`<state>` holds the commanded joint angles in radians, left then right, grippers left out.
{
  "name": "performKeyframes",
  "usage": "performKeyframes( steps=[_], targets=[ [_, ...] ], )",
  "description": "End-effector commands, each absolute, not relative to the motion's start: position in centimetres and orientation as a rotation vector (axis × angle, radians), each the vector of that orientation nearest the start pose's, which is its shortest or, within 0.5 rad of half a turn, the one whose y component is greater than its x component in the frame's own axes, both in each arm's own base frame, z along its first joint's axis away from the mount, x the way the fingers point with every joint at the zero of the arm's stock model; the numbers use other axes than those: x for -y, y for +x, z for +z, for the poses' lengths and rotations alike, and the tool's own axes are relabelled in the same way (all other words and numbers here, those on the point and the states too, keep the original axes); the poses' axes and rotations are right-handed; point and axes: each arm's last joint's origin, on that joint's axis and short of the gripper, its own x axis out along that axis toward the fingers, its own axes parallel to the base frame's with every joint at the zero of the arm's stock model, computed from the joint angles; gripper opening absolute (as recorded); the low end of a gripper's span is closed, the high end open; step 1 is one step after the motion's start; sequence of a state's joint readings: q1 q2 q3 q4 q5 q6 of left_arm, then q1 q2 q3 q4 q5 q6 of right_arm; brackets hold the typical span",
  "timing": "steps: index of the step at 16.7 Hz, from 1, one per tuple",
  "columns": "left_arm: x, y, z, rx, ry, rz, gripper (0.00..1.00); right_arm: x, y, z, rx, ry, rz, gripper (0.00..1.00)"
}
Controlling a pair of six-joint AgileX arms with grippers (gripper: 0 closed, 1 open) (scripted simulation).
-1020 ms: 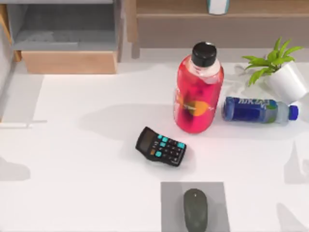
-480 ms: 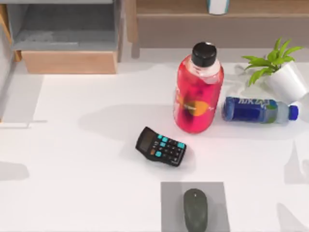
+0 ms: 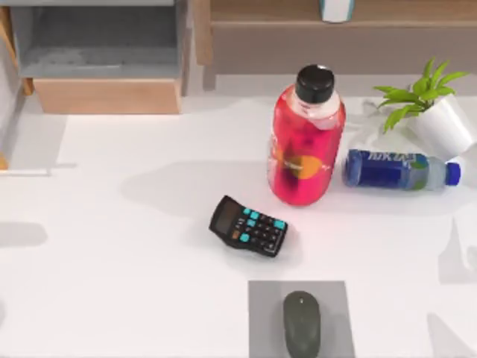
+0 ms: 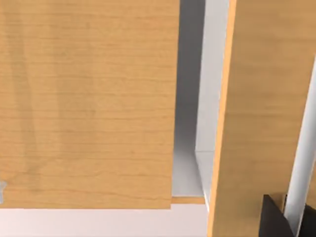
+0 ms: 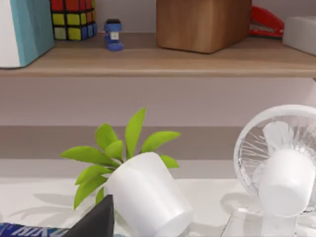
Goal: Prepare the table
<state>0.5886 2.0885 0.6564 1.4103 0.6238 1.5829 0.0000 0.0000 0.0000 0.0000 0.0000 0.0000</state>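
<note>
Blue bottle point(image 5: 29, 230) cut off, pot point(image 5: 146, 201) tipped

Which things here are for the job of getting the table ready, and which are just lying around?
For the job:
table

Just lying around:
red bottle, upright
blue bottle, on its side
calculator
mouse on the grey mat
potted plant
fan
shelf unit

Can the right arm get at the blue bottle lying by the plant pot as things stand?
Probably yes. The blue bottle lies flat on the table, open from above; the red bottle and plant pot crowd its ends, so approach from the near side.
</note>
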Motion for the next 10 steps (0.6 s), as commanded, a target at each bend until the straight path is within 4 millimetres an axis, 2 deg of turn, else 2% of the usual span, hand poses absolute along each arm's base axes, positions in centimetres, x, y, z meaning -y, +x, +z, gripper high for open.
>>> performKeyframes(
  steps=[3,8,10],
  targets=[
    [-17.4,31.5,9.1,0.001,1.555,-0.026,0.00,0.1,10.6,16.0,0.000,0.000,0.000,1.00],
    [-17.5,31.5,9.0,-0.009,1.551,-0.025,0.00,0.1,10.6,16.0,0.000,0.000,0.000,1.00],
    [-17.6,32.4,9.1,-0.005,1.558,-0.020,0.00,0.1,10.6,16.0,0.000,0.000,0.000,1.00]
  ],
)
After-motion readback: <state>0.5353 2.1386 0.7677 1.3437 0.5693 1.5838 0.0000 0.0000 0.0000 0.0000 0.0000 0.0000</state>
